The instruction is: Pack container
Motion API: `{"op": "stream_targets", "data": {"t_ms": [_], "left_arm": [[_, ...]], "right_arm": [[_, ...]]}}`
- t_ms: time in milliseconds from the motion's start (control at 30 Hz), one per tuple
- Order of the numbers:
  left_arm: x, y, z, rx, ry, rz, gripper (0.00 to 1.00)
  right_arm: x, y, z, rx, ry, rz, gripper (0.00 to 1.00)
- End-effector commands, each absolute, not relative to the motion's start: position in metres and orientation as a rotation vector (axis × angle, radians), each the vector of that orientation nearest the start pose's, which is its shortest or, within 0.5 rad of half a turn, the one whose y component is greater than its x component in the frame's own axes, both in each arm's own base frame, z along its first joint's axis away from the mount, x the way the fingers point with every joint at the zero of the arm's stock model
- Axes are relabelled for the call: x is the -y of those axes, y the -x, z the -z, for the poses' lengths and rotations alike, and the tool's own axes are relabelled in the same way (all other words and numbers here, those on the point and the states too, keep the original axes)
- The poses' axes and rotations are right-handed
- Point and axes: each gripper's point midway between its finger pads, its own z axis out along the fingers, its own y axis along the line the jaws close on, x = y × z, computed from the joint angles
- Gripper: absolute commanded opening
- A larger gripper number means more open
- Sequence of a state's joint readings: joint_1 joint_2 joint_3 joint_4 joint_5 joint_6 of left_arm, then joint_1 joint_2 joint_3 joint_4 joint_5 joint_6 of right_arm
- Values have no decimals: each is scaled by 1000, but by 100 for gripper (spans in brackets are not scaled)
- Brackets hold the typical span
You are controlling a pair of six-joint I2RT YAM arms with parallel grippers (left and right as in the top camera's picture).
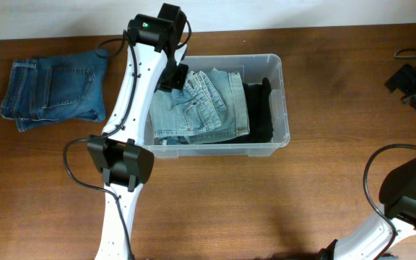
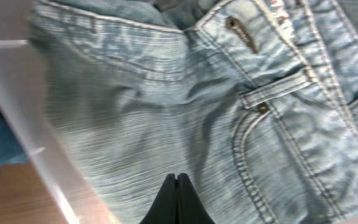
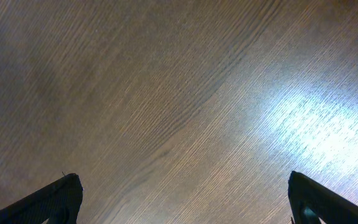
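- You see a brown wooden table (image 1: 266,209) carrying everything in view.
- The container (image 1: 222,150), a clear plastic bin with rounded corners, sits toward the back of the table near the middle, just to the right of the left arm.
- A folded pair of light-wash jeans (image 1: 197,108) fills the left and middle of the bin. Its right edge overlaps the garment next to it.
- A darker blue pair of jeans (image 1: 53,90) lies folded on the table, well apart from the bin on its left.
- A black garment (image 1: 260,108) takes up the right part of the bin, partly under the light jeans.
- Your left gripper (image 2: 176,186) is over the light jeans close to the bin's left wall. Its jaws are pressed together with nothing pinched between them, and you cannot tell whether the tips touch the denim.
- Your right gripper (image 3: 185,186) is over bare wood, its jaws spread wide with nothing between them.
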State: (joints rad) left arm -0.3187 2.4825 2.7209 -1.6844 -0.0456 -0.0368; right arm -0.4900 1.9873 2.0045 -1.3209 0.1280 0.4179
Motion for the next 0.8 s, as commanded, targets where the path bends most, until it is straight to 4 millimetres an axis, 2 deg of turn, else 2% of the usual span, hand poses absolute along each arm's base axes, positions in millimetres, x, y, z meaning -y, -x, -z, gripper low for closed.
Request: {"op": "stream_targets", "data": {"t_ms": [0,100,233,467,633,767], "left_arm": [[160,-452,-155,-2997,-398,133,1],[158,-443,-147,-3043,-405,125,1],[148,-419,-132,-3149,-413,81,1],[133,-379,-125,-3265,-420,25,1],[125,-373,-102,-3310,-427,-44,1],[128,-383,-71,-3271,-421,-31,1]], "right_arm": [[227,-372,-178,-2578,-1299,219,98],[227,-372,-178,-2577,-1298,219,98],[227,-372,-178,-2578,-1299,219,98],[227,-372,-178,-2578,-1299,219,98],[227,-372,-178,-2578,-1299,219,98],[227,-372,-178,-2578,-1299,219,98]]}}
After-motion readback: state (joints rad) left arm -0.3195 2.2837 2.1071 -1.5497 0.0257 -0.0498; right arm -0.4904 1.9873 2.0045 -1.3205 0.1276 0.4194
